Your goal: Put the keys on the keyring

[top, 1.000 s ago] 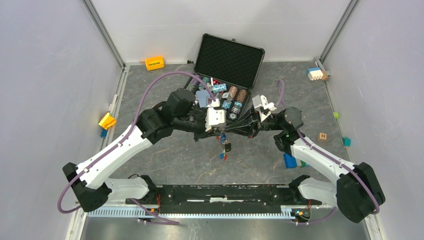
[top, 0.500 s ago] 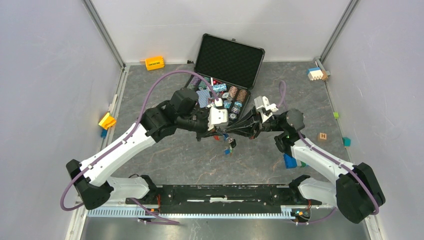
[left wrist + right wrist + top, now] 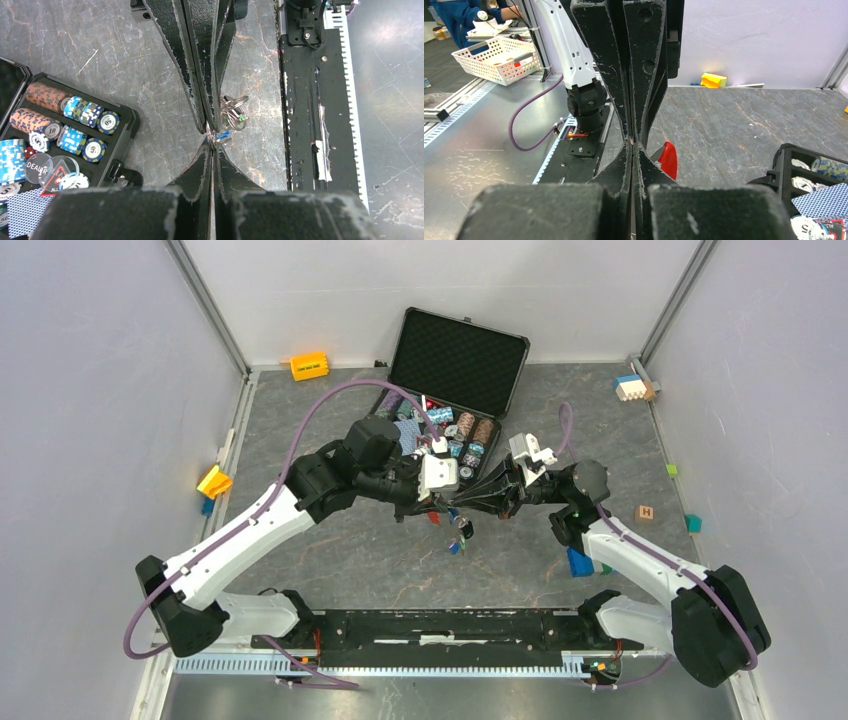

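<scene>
Above the middle of the grey stone-patterned table (image 3: 350,560), just off the near edge of the open black hard-shell case (image 3: 455,365) that sits toward the table's far edge, the two arms meet tip to tip. The right gripper (image 3: 458,507) has its black fingers pressed flat together, and the keyring, a thin metal ring (image 3: 212,137) joined to a bright red fob (image 3: 668,159), sits pinched at their very ends, so the whole bunch hangs clear of the table. The left gripper (image 3: 445,502) is likewise squeezed down to a slit, its tips butted against the same spot on the ring. The left wrist view is too cramped there to say whether it grips the ring itself or only presses against it. The small metal keys with coloured plastic caps (image 3: 233,113) dangle in a cluster right beside the pinch, a blue cap and a green speck showing among looped wire. From above, they trail down toward the near edge of the table. Stacks of blue, orange and white poker chips (image 3: 82,112) fill the case's tray beside the left gripper.
</scene>
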Tool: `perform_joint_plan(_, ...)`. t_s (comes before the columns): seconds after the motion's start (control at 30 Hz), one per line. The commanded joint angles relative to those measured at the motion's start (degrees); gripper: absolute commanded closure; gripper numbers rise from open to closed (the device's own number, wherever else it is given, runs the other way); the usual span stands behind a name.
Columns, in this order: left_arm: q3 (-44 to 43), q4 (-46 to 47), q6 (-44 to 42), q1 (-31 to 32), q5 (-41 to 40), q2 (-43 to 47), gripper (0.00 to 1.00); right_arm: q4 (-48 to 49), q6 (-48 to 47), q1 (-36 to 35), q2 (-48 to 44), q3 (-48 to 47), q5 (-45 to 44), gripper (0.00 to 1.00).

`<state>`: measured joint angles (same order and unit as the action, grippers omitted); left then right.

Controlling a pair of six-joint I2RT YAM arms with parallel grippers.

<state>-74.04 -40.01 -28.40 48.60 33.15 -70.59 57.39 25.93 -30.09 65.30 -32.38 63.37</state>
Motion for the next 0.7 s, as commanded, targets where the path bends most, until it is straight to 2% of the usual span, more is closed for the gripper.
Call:
perform_joint_plan(0.0,-0.1,3.4,-0.9,-0.1,1.0,-0.9,0.94,4.3,0.8,-0.1,-1.7,-0.3,-0.2,1.0)
perform_joint_plan(0.23,-0.9,3.5,-0.9,-0.1,0.9,-1.7,0.92,5.1,1.1,0.0,-1.7,0.1,-0.2,1.0)
perform_joint_plan(0.67,-2.4,2.0,-1.7,-0.1,-0.3,-1.5,0.74,2.9,-1.1,0.0,-1.7,0.5,-0.4,1.0)
